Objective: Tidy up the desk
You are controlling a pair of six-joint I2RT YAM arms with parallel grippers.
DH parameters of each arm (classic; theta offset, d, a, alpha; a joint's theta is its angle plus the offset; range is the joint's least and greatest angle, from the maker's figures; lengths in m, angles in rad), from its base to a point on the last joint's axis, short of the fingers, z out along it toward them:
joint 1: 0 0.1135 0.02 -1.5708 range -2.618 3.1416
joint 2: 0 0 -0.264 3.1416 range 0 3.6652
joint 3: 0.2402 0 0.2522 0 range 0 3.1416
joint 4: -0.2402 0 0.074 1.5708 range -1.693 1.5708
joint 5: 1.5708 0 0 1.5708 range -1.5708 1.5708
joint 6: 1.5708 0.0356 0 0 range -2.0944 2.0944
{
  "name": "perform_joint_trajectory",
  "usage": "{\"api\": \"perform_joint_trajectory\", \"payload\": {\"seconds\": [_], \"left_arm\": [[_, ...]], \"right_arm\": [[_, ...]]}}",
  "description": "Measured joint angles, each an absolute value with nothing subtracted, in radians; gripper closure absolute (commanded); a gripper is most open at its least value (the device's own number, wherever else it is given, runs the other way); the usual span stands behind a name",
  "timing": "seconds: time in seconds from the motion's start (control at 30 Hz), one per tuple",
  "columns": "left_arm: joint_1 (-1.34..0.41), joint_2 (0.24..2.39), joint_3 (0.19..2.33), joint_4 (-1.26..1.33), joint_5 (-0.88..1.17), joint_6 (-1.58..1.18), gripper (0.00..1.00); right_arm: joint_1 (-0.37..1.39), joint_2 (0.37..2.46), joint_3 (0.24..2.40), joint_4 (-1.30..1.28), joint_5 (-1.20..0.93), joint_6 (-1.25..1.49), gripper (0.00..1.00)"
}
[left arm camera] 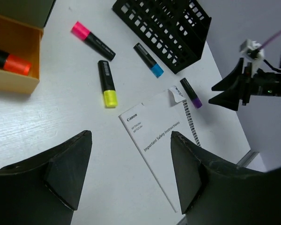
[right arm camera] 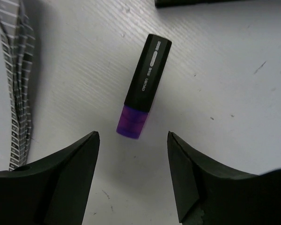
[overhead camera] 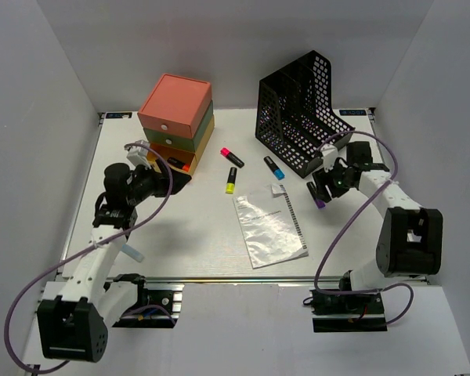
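The white desk point(overhead camera: 204, 235) holds four loose highlighters: pink point(overhead camera: 232, 157), yellow point(overhead camera: 231, 180), blue point(overhead camera: 274, 168) and purple point(overhead camera: 319, 202). A white booklet point(overhead camera: 269, 227) lies in the middle. My left gripper point(overhead camera: 168, 182) is open and empty, next to the open bottom drawer point(overhead camera: 176, 163). In the left wrist view it point(left arm camera: 130, 136) hovers well away from the booklet. My right gripper point(right arm camera: 133, 136) is open, just short of the purple highlighter's cap end point(right arm camera: 144, 84), not touching it.
A black mesh file holder point(overhead camera: 298, 110) stands at the back right. A stacked pink-green-yellow drawer box point(overhead camera: 176, 117) stands at the back left; its open drawer point(left arm camera: 18, 79) holds an orange highlighter point(left arm camera: 9, 60). A metal rail point(overhead camera: 235, 280) runs along the near edge.
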State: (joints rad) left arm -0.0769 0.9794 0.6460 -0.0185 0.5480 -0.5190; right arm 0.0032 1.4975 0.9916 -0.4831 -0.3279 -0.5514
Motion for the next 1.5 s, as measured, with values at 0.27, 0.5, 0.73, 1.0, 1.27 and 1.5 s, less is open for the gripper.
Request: {"api": "perform_joint_trajectory", "payload": {"seconds": [0.27,0.5,0.73,1.0,1.27,1.5], "left_arm": [[-0.081,0.809,0.656,-0.061,0.511,-0.412,0.2],[-0.081,0.793,0.656,-0.086,0.49,-0.397,0.2],[-0.081,0.745,0.655,-0.105,0.454,-0.392,0.2],[-0.081,0.733,0.655,-0.11,0.429,-0.389,0.2],[-0.081,0.732,0.655,-0.115,0.421,-0.389,0.2],[-0.081,0.715,0.655,-0.12,0.4,-0.389,0.19]], "right_arm": [[0.053,1.582,0.957,-0.438,-0.196,-0.54,0.38],[0.08,1.639,0.957,-0.373,-0.155,-0.513,0.38],[0.108,1.685,0.957,-0.318,-0.146,-0.49,0.43],[0.12,1.697,0.957,-0.281,-0.143,-0.472,0.66],[0.12,1.672,0.942,-0.297,-0.13,-0.492,0.96],[0.132,1.441,0.982,-0.504,-0.17,-0.588,1.0]]}}
